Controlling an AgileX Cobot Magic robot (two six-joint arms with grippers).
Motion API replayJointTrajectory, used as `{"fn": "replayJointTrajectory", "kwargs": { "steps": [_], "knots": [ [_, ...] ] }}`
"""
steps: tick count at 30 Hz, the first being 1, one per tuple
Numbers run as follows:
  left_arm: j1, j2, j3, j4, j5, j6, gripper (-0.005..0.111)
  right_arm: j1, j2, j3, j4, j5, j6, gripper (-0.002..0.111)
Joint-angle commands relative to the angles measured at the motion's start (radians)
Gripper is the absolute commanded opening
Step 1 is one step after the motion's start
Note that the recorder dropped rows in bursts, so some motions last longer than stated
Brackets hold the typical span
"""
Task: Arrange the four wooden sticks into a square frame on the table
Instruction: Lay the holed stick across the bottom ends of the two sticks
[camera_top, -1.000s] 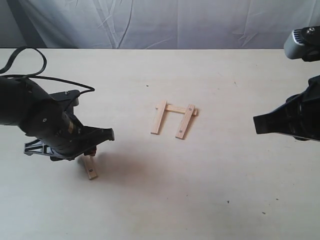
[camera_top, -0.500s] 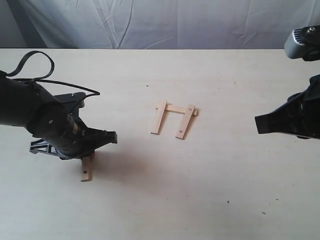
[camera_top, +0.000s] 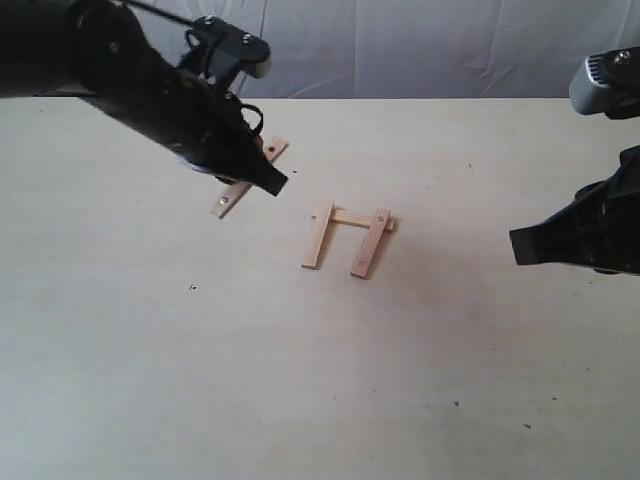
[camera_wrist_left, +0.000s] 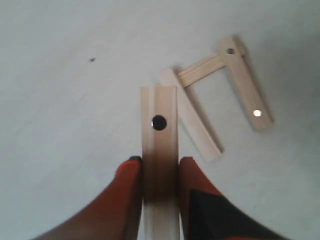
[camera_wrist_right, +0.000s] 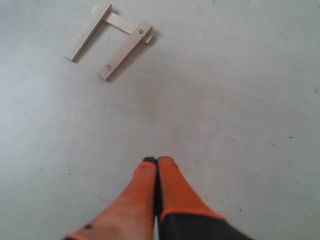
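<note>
Three of the four wooden sticks lie on the table (camera_top: 300, 380) as an open U: a left stick (camera_top: 317, 236), a right stick (camera_top: 369, 244) and a cross stick (camera_top: 351, 217) across their far ends. The fourth stick (camera_top: 231, 198) hangs above the table, to the left of them, with my left gripper (camera_top: 262, 172) shut on it. In the left wrist view this held stick (camera_wrist_left: 159, 107) shows a dark hole and sits between the red fingers (camera_wrist_left: 127, 180). My right gripper (camera_top: 520, 248) hovers far right, shut and empty (camera_wrist_right: 157, 162), with the U of sticks (camera_wrist_right: 125, 50) well ahead of it.
A creased white cloth (camera_top: 400, 45) hangs behind the table's far edge. A few tiny dark specks (camera_top: 192, 288) dot the tabletop. The dark left arm (camera_top: 130, 70) reaches in from the back left.
My left gripper has lifted the fourth stick off the front left of the table and carried it back and rightward, close to the other three. The right arm has stayed still.
</note>
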Motion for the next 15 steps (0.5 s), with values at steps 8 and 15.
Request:
{"fn": "replayJointTrajectory", "kwargs": {
  "steps": [8,15],
  "knots": [
    [-0.171,0.324,-0.243,-0.034,0.07,0.77,0.0,-0.005,-0.005,0.005,0.0,-0.013,-0.001,0.0],
    [-0.186,0.372,-0.243,-0.013,0.029,0.925,0.0,-0.005,-0.005,0.007,0.002,-0.013,-0.001,0.0]
  ]
}}
